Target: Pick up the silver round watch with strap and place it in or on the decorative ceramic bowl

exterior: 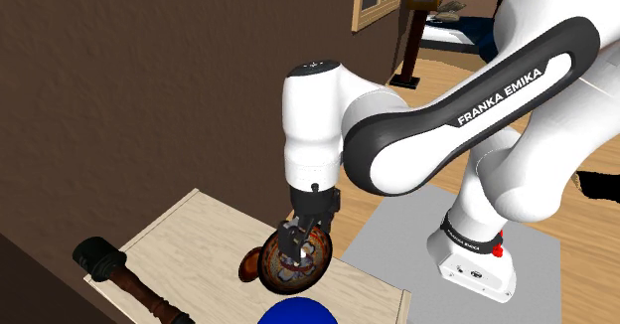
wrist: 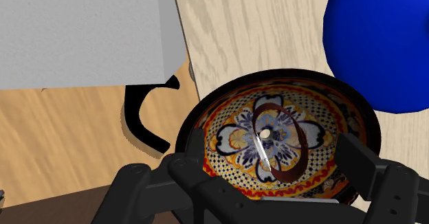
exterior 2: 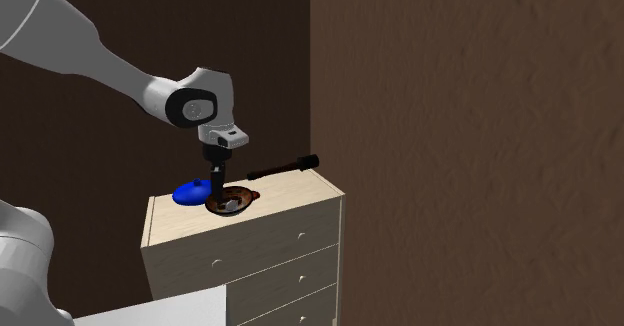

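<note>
The decorative bowl [wrist: 328, 111], dark-rimmed with a red, blue and orange pattern, stands on a pale wooden dresser top [exterior: 189, 231]. The watch [wrist: 264, 139] lies inside it, its silver face seen nearly edge-on with a brown strap looping around it. My gripper [wrist: 275, 150] hangs straight down over the bowl, open, with one finger on each side of the watch and neither touching it. In the shoulder view the gripper [exterior: 303, 241] reaches into the bowl [exterior: 281, 268]. The second exterior view shows the gripper [exterior 2: 216, 186] over the bowl [exterior 2: 234, 206] at the dresser's middle.
A round blue object [wrist: 378, 44] sits close beside the bowl, also seen as a blue object [exterior 2: 192, 191] on the dresser. A long dark pepper-mill-like object [exterior: 119, 272] lies near the dresser's far end. A brown wall stands behind the dresser.
</note>
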Tool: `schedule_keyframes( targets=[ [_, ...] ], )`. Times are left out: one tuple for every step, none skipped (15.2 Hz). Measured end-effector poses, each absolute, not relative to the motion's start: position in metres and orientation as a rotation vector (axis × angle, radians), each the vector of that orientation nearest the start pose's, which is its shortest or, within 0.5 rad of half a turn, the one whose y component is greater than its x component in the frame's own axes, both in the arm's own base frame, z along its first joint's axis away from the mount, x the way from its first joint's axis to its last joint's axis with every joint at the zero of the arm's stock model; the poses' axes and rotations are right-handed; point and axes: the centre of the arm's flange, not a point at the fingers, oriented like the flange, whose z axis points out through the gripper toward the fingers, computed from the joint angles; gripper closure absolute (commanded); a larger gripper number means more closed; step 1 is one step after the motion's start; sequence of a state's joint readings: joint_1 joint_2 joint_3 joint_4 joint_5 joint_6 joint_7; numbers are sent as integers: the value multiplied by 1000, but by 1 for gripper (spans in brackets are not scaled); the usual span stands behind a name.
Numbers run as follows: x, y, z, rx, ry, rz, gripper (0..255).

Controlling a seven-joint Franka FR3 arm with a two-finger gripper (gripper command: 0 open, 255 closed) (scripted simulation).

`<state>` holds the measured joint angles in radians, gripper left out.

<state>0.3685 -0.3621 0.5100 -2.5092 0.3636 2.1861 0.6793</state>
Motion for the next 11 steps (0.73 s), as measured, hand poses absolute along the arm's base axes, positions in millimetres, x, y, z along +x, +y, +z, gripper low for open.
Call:
schedule_keyframes(
  targets=[
    [267,337,400,-3040,59,113,0],
    [266,337,409,-3039,59,113,0],
    [266,334,422,-3038,59,112,0],
    [266,333,434,-3038,59,112,0],
    [267,332,440,-3039,58,112,0],
    [268,332,442,-3039,59,113,0],
    [268,333,443,-3040,59,113,0],
    [268,333,444,-3040,59,114,0],
    [268,333,444,-3040,59,114,0],
    [268,333,444,-3040,59,114,0],
    [268,333,444,-3040,59,114,0]
  ],
)
